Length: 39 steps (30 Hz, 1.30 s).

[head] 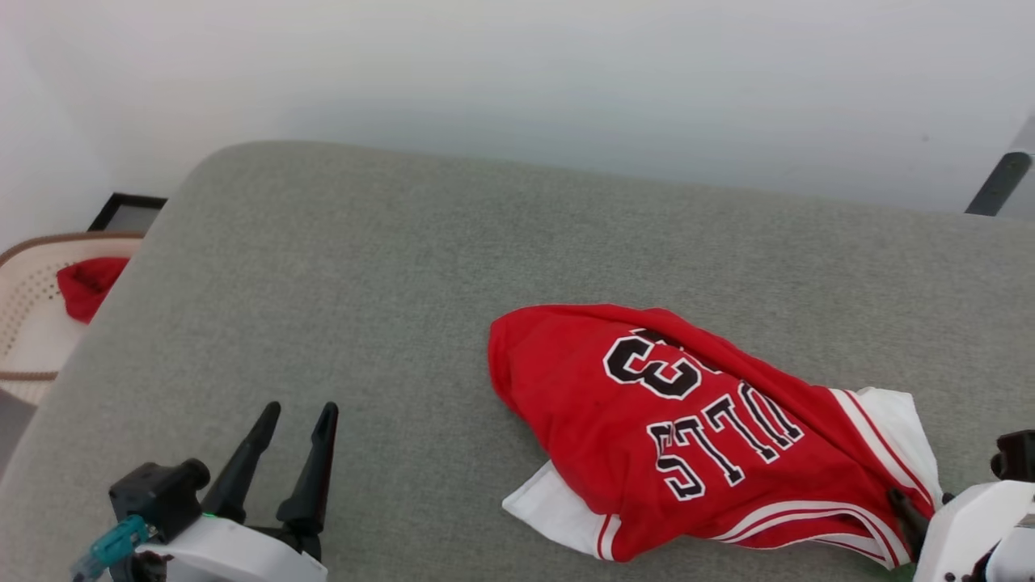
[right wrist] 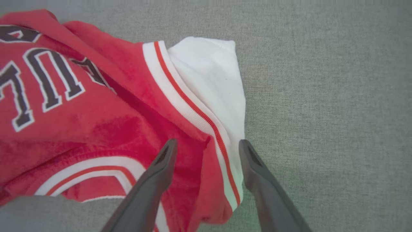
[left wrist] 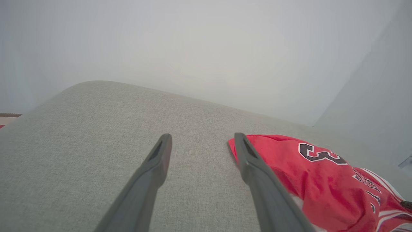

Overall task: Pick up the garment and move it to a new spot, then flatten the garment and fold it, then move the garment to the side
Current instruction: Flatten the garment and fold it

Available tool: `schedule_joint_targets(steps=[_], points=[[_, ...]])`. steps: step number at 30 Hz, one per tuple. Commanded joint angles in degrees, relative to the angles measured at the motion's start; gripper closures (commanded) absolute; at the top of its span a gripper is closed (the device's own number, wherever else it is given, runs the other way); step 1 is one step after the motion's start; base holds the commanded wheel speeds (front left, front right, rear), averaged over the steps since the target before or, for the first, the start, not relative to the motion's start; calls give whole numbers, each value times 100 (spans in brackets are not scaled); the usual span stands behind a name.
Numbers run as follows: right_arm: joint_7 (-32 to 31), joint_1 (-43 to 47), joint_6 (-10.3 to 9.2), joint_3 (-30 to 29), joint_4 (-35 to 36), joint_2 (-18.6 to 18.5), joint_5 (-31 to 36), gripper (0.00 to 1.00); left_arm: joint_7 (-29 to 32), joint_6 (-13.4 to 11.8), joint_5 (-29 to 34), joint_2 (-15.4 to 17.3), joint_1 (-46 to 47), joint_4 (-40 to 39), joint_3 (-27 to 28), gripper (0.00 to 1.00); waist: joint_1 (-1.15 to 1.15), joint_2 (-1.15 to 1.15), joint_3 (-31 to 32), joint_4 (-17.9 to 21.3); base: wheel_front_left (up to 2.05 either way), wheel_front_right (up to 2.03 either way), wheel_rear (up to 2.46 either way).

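Note:
The garment (head: 687, 420), a red jersey with white sleeves and black "BULLS 23" lettering, lies crumpled on the right half of the grey cushioned surface (head: 364, 283). In the right wrist view my right gripper (right wrist: 207, 143) stands open, its fingers straddling the striped shoulder trim of the garment (right wrist: 96, 112) by the white sleeve (right wrist: 209, 80). In the head view one dark finger (head: 906, 509) touches the garment's lower right edge. My left gripper (head: 299, 412) is open at the lower left, well clear of the cloth. The left wrist view shows my left gripper (left wrist: 202, 137) over bare surface, the garment (left wrist: 322, 180) to its right.
A pale basket (head: 24, 339) holding a small red cloth (head: 89, 283) stands beyond the surface's left edge, with a dark frame (head: 129, 212) behind it. A dark bar (head: 999, 184) leans at the upper right. Bare grey surface spreads left and behind the garment.

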<state>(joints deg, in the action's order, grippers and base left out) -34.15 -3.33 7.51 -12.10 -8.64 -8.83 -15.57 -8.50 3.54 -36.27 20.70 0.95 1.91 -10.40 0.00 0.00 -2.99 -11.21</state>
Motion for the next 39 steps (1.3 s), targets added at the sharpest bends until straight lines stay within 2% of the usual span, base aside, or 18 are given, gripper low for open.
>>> schedule_joint_targets(steps=[1,10,17,30,39], points=[[63,-28,-4,33,36,13,5,0,27,11,-34,32,-44,-29,8,0,0,0,77,77,0,0,0],[469,-76,-4,102,413,83,12,0,579,73,-315,263,-97,-322,-22,0,0,0,246,290,0,0,0],[821,-63,-4,191,914,204,64,0,1499,110,-688,509,256,-587,-136,0,0,0,269,508,0,0,0],[2114,-266,-4,674,1746,375,355,0,3491,-293,-1356,889,1444,-431,-223,0,0,0,-86,1308,0,0,0],[2363,-375,-4,754,1839,515,274,0,4922,-731,-1830,953,2105,177,-436,0,0,0,-558,1742,0,0,0]])
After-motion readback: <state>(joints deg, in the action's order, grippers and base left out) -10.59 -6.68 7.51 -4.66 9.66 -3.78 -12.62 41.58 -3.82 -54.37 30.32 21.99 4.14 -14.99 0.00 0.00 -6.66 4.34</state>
